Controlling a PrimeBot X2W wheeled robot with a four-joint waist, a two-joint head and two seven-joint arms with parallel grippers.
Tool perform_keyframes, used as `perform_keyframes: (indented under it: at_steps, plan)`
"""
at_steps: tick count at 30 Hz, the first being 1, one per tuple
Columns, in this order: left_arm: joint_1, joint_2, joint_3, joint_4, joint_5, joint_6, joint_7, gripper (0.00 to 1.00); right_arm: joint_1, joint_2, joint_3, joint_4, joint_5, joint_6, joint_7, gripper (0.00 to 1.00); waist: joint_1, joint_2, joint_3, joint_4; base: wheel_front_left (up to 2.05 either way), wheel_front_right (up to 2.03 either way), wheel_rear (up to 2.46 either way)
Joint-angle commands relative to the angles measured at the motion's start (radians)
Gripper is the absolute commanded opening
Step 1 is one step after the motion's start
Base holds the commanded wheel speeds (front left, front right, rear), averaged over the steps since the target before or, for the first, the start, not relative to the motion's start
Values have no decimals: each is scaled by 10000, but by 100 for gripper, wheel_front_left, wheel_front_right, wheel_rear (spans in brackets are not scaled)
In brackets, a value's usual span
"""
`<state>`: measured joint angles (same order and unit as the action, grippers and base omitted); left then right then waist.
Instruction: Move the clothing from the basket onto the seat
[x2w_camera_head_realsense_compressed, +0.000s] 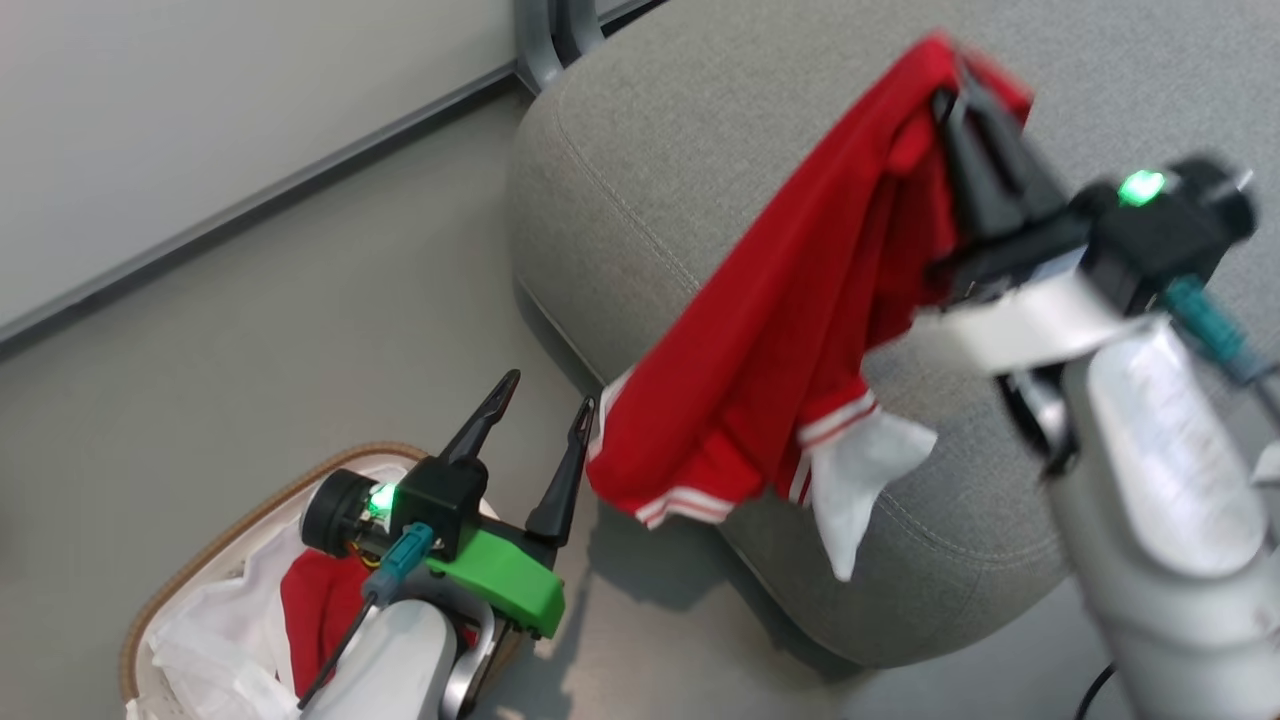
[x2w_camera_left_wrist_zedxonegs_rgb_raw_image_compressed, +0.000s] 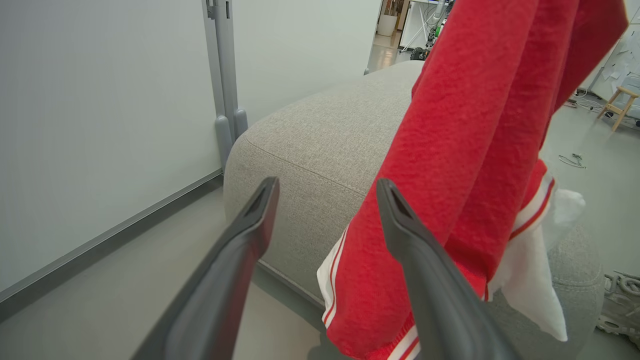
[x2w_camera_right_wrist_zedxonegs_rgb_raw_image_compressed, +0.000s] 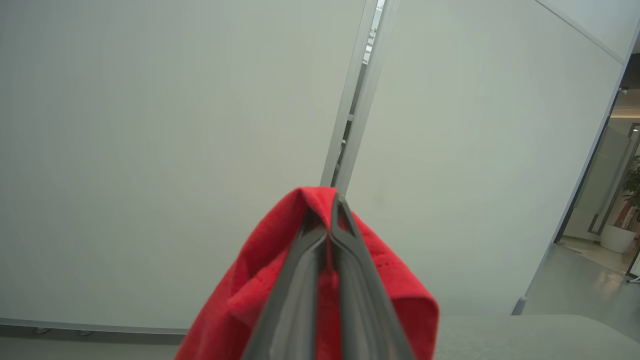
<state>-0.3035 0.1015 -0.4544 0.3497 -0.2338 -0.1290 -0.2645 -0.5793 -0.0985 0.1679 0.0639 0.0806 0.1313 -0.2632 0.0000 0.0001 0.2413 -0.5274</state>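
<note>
Nearest, at the left, the small oval white plastic basket with a brown woven rim (x2w_camera_head_realsense_compressed: 240, 525) holds another red garment (x2w_camera_head_realsense_compressed: 315, 600). Above it the left end effector (x2w_camera_head_realsense_compressed: 549, 392) stands spread and empty. Farther right, the right end effector (x2w_camera_head_realsense_compressed: 955, 100) is pressed together on a fold of the bright red sportswear garment with white stripes (x2w_camera_head_realsense_compressed: 790, 330), hanging by the near edge of the large grey fabric sofa (x2w_camera_head_realsense_compressed: 660, 160). I judge the cloth light, soft and limp; a bunched fold holds best. Beyond lie grey floor (x2w_camera_head_realsense_compressed: 300, 330) and a pale wall (x2w_camera_head_realsense_compressed: 200, 100).
</note>
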Motion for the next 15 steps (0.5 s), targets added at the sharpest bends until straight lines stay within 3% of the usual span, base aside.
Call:
perform_keyframes:
  at_steps: [1,5,10,15]
  plan:
    - [-123,226,-12,-98,162,-24,1,100,-644,-285,-127,98,-111,-10,-24,0,0,-1,472,-70,0,0,0]
    - [-42,475,170,-399,197,-24,1,100,-2756,-1144,-332,731,-484,-10,-22,0,0,-1,999,-27,0,0,0]
    - [-355,770,-180,-731,186,-24,1,100,-5273,-2366,-635,1849,-1048,-12,7,0,0,-1,1741,546,0,0,0]
    - [-710,1014,-427,-923,45,-25,1,100,-6845,-2789,-1183,2883,-1445,-10,138,0,0,-1,2388,1116,0,0,0]
